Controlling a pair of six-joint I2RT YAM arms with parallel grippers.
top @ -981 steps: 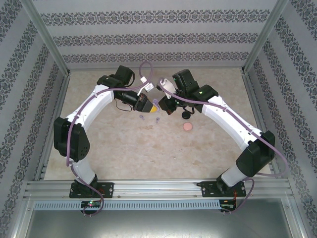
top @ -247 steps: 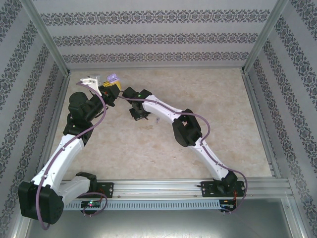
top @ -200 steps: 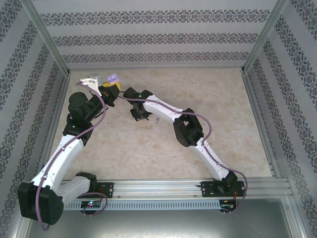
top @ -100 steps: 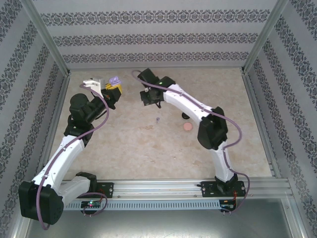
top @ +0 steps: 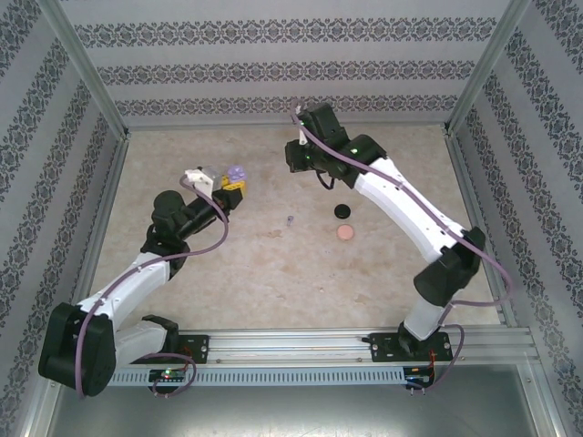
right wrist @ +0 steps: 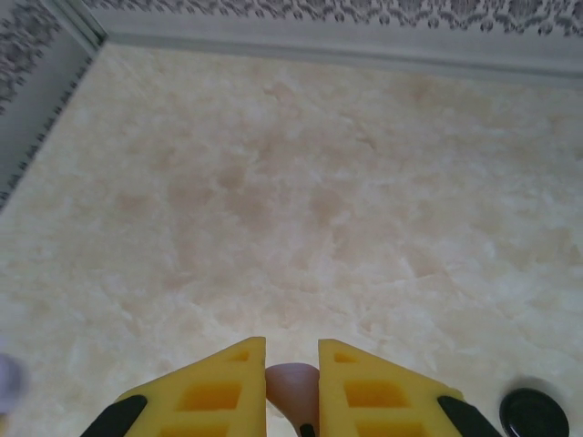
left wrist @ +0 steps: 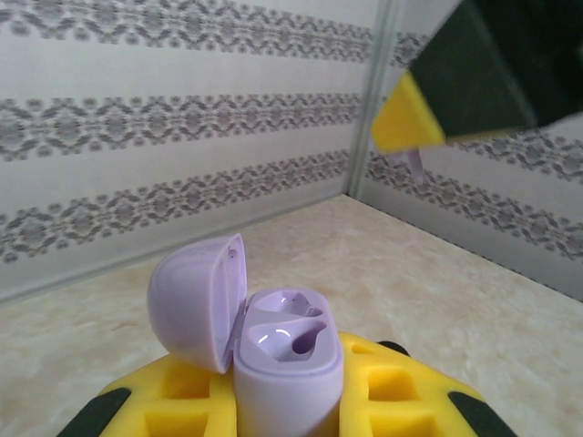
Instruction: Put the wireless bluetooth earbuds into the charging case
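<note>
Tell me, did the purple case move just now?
Yes. The purple case came away from the back wall, toward the front of the table and a bit right.

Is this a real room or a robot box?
Probably a robot test booth: the left arm and right arm are bolted to a metal rail, with metal frame posts and patterned wall panels around a table.

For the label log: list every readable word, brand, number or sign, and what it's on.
No text can be read. The lilac case in the left gripper, the earbud in the right gripper, the black case and the pink case show no lettering.
</note>
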